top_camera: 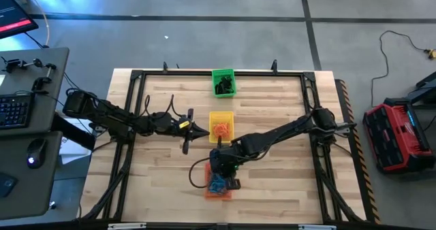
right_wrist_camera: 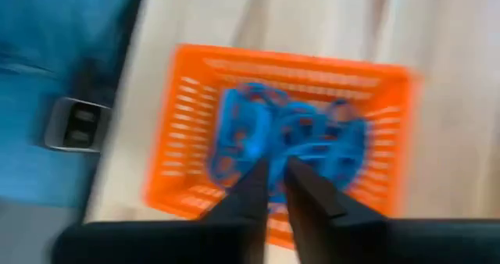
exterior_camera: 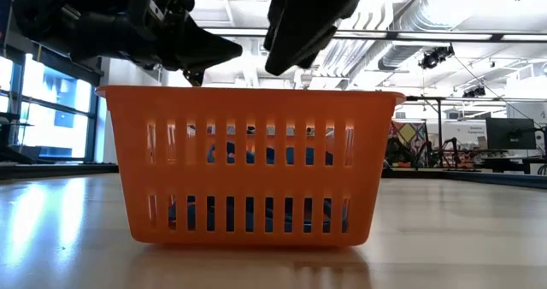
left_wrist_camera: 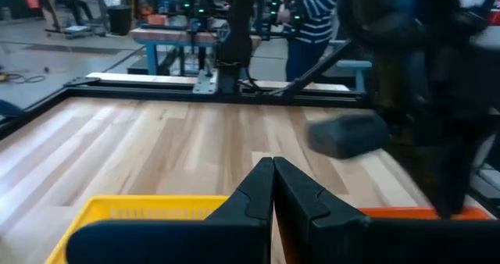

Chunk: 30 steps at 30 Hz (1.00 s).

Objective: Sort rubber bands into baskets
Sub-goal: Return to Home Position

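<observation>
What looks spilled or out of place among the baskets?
Nothing stands out. Black bands lie in the green basket, orange bands in the yellow basket, blue bands in the orange basket; no loose band shows.

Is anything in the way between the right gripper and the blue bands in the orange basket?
Nothing visible. The right gripper hangs directly over the open orange basket, blue bands uncovered below it.

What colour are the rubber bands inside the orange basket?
Blue. The rubber bands fill the orange basket, seen best in the right wrist view.
</observation>
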Motion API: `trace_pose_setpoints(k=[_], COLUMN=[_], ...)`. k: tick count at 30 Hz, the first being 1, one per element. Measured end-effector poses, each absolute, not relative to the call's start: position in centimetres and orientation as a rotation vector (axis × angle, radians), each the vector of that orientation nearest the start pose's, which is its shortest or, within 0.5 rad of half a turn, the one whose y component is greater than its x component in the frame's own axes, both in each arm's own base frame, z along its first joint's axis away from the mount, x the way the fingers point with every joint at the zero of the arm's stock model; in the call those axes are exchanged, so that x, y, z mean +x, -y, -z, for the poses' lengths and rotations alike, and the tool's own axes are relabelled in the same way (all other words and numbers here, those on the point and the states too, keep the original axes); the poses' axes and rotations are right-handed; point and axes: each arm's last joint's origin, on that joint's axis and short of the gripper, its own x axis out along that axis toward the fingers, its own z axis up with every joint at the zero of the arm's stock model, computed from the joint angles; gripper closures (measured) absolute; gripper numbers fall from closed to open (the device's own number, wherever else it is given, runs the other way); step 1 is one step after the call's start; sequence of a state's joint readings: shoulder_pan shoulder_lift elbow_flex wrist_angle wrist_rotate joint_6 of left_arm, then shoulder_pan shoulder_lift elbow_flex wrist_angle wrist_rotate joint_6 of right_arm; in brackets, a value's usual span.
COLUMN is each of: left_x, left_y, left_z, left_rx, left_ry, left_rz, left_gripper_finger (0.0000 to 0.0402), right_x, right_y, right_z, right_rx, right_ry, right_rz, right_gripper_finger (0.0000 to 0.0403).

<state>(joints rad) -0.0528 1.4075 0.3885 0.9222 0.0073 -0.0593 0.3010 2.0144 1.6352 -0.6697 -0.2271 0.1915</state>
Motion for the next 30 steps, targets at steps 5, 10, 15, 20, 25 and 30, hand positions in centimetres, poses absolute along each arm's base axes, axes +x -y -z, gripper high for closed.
trace_pose_setpoints(k=[5,10,15,20,25,30], left_x=[25.2,25.3,25.2,24.9,24.3,23.2], left_y=[1.4,1.1,0.8,0.3,-0.5,-1.6], left_z=[-17.8,-17.8,-18.0,-18.9,-20.0,-20.8], left_rx=[-0.058,-0.064,-0.066,-0.052,-0.047,-0.026], left_ry=[-0.097,-0.093,-0.078,-0.049,-0.019,-0.059], left_rz=[0.066,0.055,0.04,0.023,-0.007,-0.048], left_gripper_finger=[0.0401,0.0401,0.0401,0.0401,0.0401,0.0401], right_x=[41.0,41.2,39.8,36.8,33.1,29.4], right_y=[-12.7,-11.0,-9.2,-7.5,-5.2,-2.1], right_z=[-22.7,-21.7,-21.7,-22.2,-23.4,-24.4], right_rx=[-0.026,-0.071,-0.08,-0.082,-0.06,-0.06], right_ry=[-1.061,-0.993,-0.832,-0.7,-0.548,-0.437], right_rz=[-0.346,-0.346,-0.305,-0.252,-0.21,-0.131], right_gripper_finger=[0.0392,0.04,0.0402,0.0403,0.0403,0.0403])
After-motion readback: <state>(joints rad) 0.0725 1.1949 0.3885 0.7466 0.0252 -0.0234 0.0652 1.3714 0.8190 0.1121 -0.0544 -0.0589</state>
